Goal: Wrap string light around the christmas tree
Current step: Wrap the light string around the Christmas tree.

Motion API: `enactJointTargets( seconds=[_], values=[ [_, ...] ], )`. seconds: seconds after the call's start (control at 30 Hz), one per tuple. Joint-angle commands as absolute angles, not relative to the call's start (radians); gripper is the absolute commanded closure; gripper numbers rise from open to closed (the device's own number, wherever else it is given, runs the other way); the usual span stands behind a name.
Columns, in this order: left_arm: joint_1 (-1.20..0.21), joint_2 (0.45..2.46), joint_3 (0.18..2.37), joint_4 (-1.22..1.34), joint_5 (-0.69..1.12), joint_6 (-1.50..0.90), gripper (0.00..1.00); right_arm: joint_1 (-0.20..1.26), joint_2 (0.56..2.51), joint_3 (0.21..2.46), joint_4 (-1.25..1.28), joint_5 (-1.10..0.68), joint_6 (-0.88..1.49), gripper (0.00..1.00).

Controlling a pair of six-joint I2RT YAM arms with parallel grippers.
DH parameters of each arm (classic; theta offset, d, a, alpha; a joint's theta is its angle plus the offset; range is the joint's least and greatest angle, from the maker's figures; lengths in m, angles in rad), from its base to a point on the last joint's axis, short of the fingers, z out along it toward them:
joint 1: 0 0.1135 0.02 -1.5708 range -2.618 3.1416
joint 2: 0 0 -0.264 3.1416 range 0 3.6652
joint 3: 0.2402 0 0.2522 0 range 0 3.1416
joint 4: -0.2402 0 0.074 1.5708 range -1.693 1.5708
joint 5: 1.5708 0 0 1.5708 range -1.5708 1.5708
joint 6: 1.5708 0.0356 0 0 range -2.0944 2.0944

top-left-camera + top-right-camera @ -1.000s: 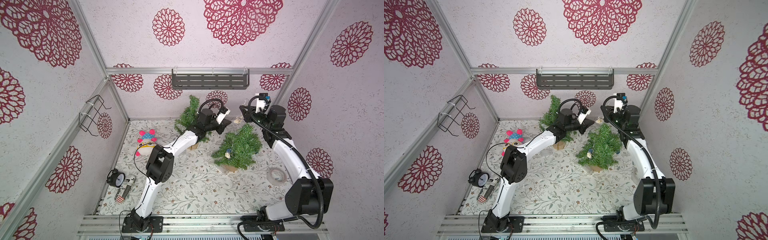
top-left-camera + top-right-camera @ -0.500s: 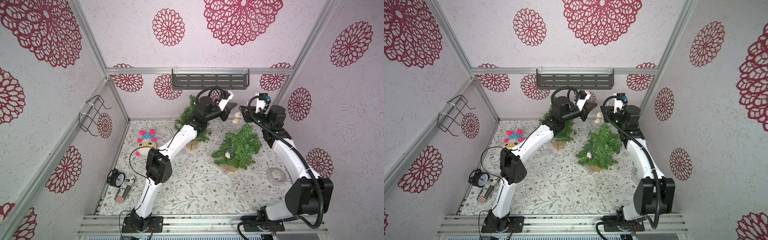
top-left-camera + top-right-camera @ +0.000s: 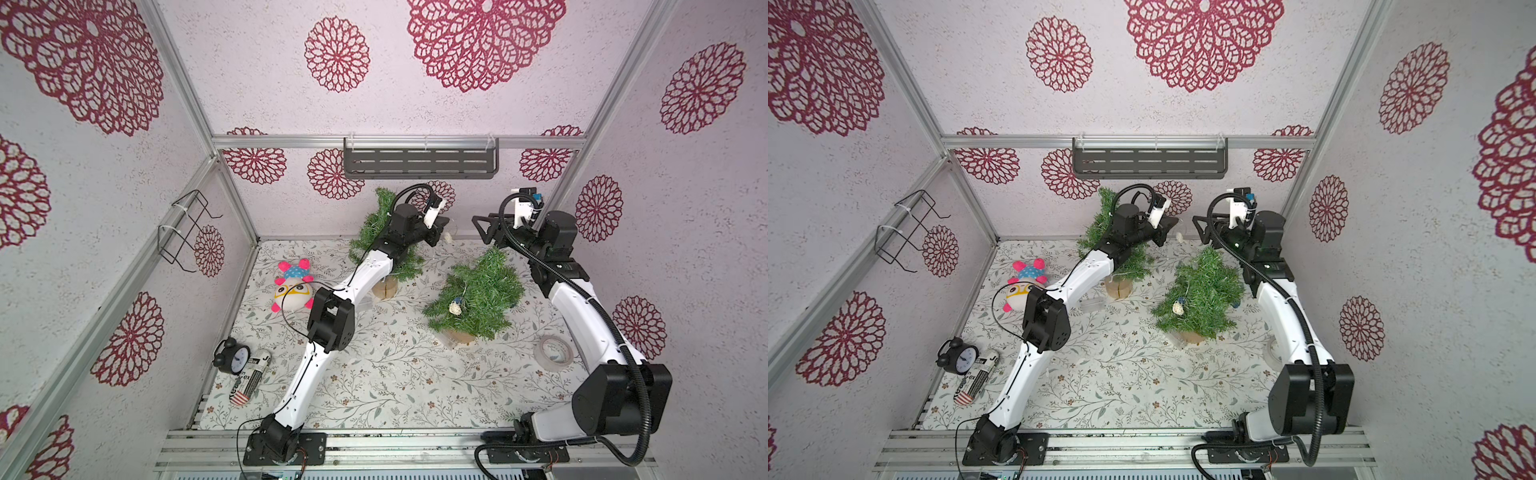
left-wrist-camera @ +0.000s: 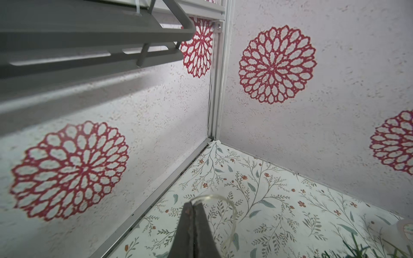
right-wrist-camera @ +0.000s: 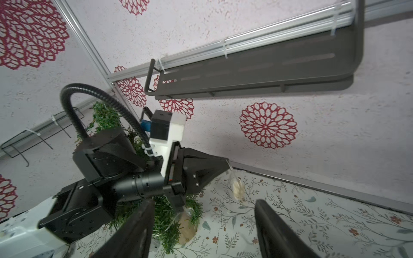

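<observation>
Near christmas tree: stands on the bench, below your right claw, on its near side. Right claw: fingers spread, nothing between them, tips toward the left claw. Left claw: pressed together, pinching the string light wire; one bulb dangles just under its tip. Far christmas tree: behind the left claw, under its arm.

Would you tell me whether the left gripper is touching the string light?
Touching: the left wrist view shows the left gripper shut on the string light, whose clear wire loops from its tip.
</observation>
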State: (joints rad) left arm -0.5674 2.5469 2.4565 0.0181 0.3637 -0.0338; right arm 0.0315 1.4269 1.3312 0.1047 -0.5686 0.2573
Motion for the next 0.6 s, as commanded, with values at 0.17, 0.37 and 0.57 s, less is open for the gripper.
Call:
enactJointTargets(
  seconds=[0.17,0.37,0.57],
  values=[
    [-0.571,2.561,2.499,0.086,0.408,-0.049,1.00,0.021,1.435,1.411,-0.118,-0.277,0.087,0.44],
    [-0.578,2.547,2.494,0.104,0.467,-0.036,1.00,0.011,1.468,1.404,-0.073,-0.415,0.017,0.66],
    [-0.595,2.538,2.494,0.103,0.498,0.008,1.00,0.034,1.578,1.482,-0.132,-0.583,-0.052,0.41]
  ],
)
